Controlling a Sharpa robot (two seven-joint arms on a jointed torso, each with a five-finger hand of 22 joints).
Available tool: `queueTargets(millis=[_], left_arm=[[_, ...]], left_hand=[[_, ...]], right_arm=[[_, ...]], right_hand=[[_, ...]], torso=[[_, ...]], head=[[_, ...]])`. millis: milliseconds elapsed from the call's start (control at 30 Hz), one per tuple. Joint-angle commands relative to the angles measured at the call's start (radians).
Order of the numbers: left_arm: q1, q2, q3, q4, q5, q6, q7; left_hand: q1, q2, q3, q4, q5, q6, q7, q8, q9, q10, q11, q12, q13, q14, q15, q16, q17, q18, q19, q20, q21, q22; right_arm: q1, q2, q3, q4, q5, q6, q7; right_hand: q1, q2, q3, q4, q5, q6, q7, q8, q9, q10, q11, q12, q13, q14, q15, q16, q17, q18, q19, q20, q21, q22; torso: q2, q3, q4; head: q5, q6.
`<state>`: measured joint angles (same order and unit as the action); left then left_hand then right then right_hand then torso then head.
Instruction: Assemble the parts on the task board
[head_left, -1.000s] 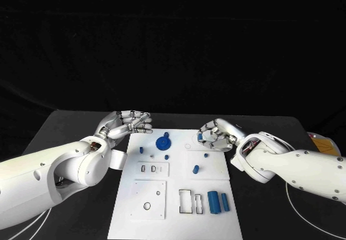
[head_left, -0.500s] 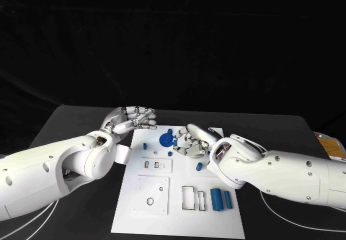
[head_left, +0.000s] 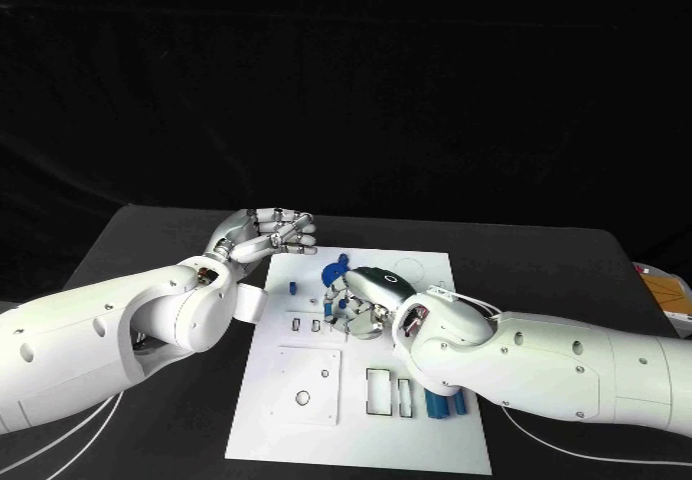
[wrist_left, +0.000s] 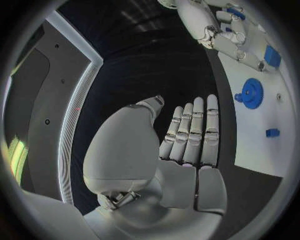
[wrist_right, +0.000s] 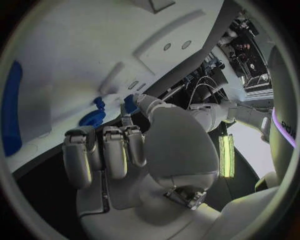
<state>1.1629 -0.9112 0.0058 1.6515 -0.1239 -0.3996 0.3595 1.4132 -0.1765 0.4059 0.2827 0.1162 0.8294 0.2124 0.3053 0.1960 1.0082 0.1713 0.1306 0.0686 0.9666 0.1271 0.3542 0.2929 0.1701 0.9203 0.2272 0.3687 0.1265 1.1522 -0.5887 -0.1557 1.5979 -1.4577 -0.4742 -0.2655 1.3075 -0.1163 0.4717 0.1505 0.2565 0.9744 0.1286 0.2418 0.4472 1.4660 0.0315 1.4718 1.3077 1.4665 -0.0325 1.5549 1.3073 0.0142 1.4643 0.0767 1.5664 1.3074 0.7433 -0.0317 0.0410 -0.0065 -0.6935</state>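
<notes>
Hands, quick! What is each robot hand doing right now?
Left hand: fingers curled in, holding nothing, beside the task board.
Right hand: over the board by the blue gear; cannot tell if it holds anything.

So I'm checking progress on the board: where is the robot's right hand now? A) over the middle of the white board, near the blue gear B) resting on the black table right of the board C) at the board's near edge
A: the right hand is over the middle of the task board, beside the blue gear.
</notes>
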Motion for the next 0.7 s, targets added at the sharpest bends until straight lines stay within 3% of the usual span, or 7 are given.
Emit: queueTargets(millis=[33, 700], left_arm=[[0.001, 0.003, 0.001, 0.004, -0.003, -0.002, 0.006], [0.001, 0.0, 0.001, 0.007, -0.003, 0.009, -0.003]], left_hand=[[0.003, 0.002, 0.006, -0.001, -0.004, 0.004, 0.013, 0.002, 0.001, 0.006, 0.002, -0.003, 0.002, -0.007, 0.002, -0.003, 0.001, 0.012, 0.0, 0.004, 0.002, -0.001], [0.001, 0.0, 0.005, 0.0, -0.004, 0.003, 0.014, 0.002, 0.001, 0.006, 0.003, -0.004, 0.002, -0.008, 0.002, -0.003, 0.002, 0.011, -0.003, 0.005, 0.001, -0.002]], right_arm=[[-0.005, 0.009, -0.001, -0.005, -0.063, 0.04, -0.032], [-0.025, 0.03, -0.006, -0.016, -0.112, 0.087, -0.062]], right_hand=[[-0.006, 0.0, 0.0, 0.003, -0.007, 0.024, -0.028, 0.066, 0.061, 0.022, -0.007, 0.004, 0.152, 0.094, -0.007, 0.001, 0.215, -0.014, 0.107, -0.005, 0.004, 0.263], [-0.024, -0.017, -0.006, 0.009, -0.016, 0.02, -0.029, 0.071, 0.063, 0.019, -0.008, 0.0, 0.149, 0.093, -0.009, -0.001, 0.211, -0.014, 0.107, -0.007, 0.004, 0.263]], torso=[[0.001, 0.0009, 0.0003], [0.0, 0.0009, -0.0008]], head=[[0.001, -0.002], [0.005, -0.012]])
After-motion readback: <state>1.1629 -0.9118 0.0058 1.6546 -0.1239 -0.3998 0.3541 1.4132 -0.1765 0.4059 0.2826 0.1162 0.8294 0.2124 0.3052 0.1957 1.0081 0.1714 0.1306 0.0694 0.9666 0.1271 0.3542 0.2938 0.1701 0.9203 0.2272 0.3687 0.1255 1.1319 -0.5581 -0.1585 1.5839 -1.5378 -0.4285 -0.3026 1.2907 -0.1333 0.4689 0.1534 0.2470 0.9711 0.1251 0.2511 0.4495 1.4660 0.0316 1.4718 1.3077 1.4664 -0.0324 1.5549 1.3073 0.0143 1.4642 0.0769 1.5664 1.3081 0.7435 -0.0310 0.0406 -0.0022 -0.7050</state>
